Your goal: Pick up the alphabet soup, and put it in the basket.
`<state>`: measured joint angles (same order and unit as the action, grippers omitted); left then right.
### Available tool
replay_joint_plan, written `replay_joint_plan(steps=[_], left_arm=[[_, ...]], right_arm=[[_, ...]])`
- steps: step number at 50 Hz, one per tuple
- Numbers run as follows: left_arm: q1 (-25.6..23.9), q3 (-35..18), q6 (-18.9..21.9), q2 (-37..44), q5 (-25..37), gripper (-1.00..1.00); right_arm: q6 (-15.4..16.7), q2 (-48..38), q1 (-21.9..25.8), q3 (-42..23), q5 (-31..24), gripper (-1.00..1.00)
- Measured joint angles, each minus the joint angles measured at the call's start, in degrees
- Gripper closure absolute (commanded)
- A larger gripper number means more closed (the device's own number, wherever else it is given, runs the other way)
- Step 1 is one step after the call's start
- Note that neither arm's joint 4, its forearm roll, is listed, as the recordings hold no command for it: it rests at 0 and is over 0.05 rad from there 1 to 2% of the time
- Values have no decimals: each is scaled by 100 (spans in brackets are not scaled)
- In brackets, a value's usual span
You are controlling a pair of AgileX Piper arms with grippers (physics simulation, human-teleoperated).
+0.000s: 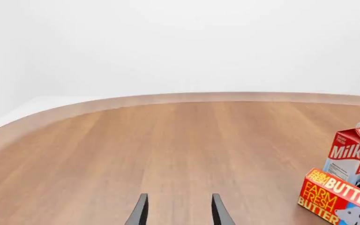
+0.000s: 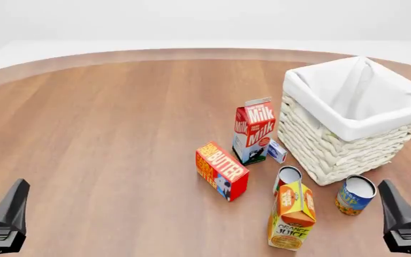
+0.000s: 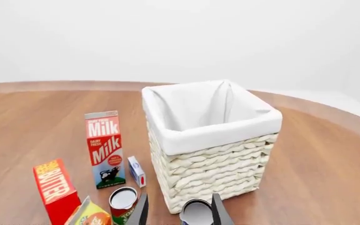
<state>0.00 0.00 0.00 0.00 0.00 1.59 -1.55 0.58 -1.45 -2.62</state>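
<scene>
Right end effector (image 3: 179, 211), fingers parted and holding nothing, hangs short of the alphabet soup (image 2: 354, 195), lower right of the front view, just beside the basket (image 2: 348, 144). Left end effector (image 1: 178, 211), equally parted and empty, idles at lower left. For a sound grasp, move over the can, descend straight, straddle it below its rim, and keep clear of the wicker wall. Legible labels: "Milk" on the carton (image 2: 254, 131), "Farm Fresh Butter" on the box (image 2: 221, 170), "Orange Juice" on the juice carton (image 2: 292, 216).

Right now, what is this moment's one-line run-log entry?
phase: pre-grasp | alphabet soup: upright on table, beside basket | left tool: open, empty | right tool: open, empty, nearest soup
</scene>
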Motion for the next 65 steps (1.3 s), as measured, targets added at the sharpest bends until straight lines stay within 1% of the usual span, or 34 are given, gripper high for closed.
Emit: replay_joint_plan(steps=[23,40,45,52,65], left_arm=[[0,0,0,0,0,-100],[0,0,0,0,0,-100],[0,0,0,0,0,-100],[0,0,0,0,0,-100],[0,0,0,0,0,-100]], right_arm=[[180,-31,49,-395,-675,-100],[328,-177,-83,-582,-995,-100],[349,-328,-139,-538,-899,-100],[351,-646,-276,-418,-627,-100],[320,-1350,-500,-61,135,-100]])
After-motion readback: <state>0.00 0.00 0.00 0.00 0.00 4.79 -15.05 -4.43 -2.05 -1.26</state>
